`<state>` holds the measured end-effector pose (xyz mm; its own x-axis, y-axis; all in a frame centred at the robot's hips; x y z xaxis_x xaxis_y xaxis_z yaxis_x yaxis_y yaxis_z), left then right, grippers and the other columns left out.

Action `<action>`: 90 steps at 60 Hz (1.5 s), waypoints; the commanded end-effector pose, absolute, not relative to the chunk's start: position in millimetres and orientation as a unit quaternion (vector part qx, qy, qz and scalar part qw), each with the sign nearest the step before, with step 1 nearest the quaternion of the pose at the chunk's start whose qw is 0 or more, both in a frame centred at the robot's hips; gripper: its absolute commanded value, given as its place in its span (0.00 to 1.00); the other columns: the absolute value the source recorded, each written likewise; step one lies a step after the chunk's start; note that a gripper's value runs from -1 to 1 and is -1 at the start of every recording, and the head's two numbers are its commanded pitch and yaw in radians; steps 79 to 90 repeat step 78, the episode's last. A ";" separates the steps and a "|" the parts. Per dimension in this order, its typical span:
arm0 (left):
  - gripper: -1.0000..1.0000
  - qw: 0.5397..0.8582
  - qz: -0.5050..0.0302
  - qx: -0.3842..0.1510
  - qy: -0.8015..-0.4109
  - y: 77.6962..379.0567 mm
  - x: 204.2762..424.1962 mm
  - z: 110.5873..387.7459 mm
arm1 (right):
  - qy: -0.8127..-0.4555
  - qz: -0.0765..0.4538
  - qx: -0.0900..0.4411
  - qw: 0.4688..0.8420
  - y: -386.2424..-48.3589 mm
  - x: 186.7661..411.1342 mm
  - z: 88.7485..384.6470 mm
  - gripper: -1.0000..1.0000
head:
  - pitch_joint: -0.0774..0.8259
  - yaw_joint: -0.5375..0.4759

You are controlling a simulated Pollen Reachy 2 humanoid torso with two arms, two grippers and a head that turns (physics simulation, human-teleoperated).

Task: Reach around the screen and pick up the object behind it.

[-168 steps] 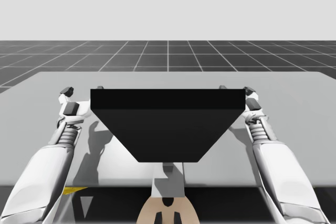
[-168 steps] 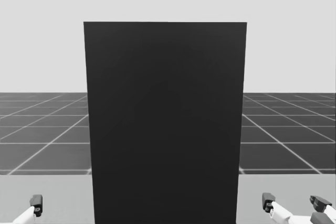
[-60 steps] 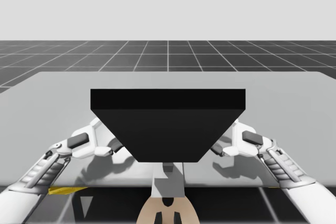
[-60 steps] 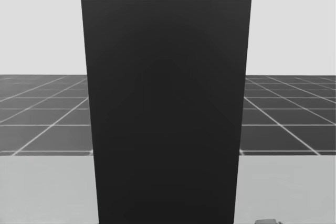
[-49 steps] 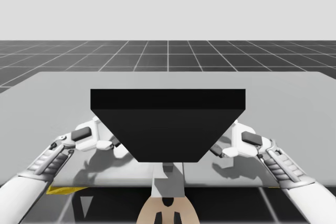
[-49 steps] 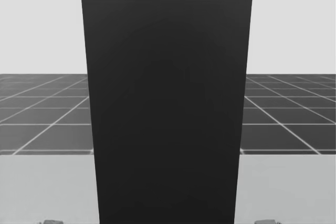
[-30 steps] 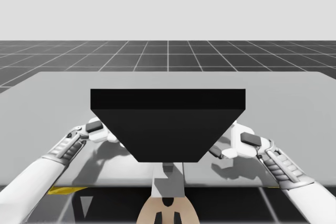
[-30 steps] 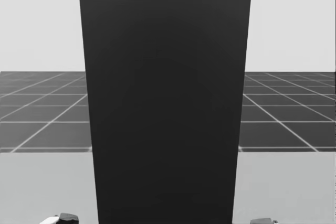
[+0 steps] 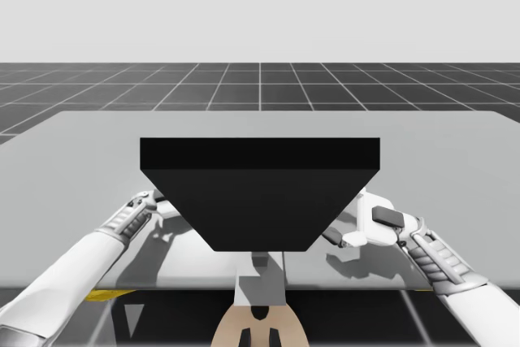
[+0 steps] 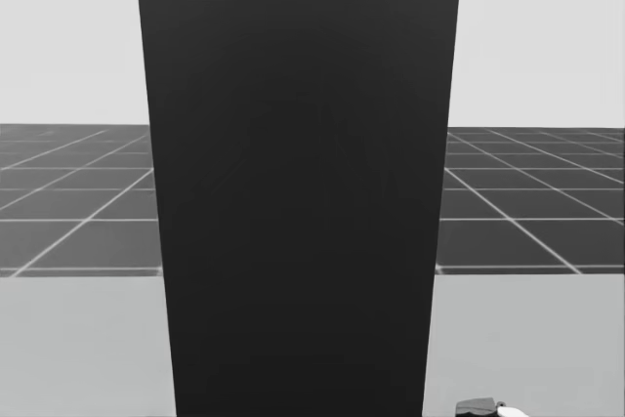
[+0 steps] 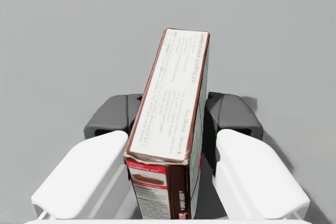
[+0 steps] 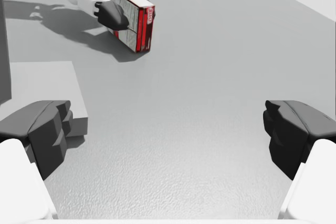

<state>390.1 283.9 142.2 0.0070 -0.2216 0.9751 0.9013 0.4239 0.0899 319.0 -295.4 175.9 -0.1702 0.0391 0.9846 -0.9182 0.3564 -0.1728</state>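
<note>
We're gripping the red-and-white box (image 11: 170, 129) behind the screen (image 9: 260, 193) with our left gripper (image 11: 173, 115), long axis pointing at 12 o'clock between the fingers. Our right gripper (image 12: 168, 129) is sitting wide open, box at its 11 o'clock.

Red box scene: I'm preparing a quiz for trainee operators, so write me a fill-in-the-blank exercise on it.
My left pincer is ___ on the red box.
My right pincer is ___ and holds nothing.
The screen before my head is ___ in colour.
Missing words: shut; open; black.
</note>
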 end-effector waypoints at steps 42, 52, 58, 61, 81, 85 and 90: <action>1.00 0.643 -0.336 -0.180 -0.664 409.6 359.8 227.1 | -0.629 0.438 0.347 0.541 -298.1 321.0 177.4 0.00 | 0.18 0.51; 1.00 0.627 -0.317 -0.163 -0.692 412.6 360.8 251.8 | -0.634 0.435 0.343 0.541 -298.4 321.8 178.1 0.00 | 0.18 0.51; 1.00 0.611 -0.307 -0.156 -0.713 410.4 361.1 273.1 | -0.640 0.427 0.339 0.541 -300.9 323.8 179.4 0.00 | 0.18 0.51; 1.00 0.603 -0.302 -0.152 -0.722 408.8 361.2 282.8 | -0.640 0.426 0.339 0.542 -301.3 324.0 179.6 0.00 | 0.18 0.51; 1.00 0.526 -0.230 -0.132 -0.808 391.6 360.1 368.7 | -0.639 0.426 0.339 0.543 -301.2 323.4 179.5 0.00 | 0.18 0.51; 1.00 0.526 -0.230 -0.132 -0.808 391.6 360.1 368.7 | -0.639 0.426 0.339 0.543 -301.2 323.4 179.5 0.00 | 0.18 0.51; 1.00 0.526 -0.230 -0.132 -0.808 391.6 360.1 368.7 | -0.639 0.426 0.339 0.543 -301.2 323.4 179.5 0.00 | 0.18 0.51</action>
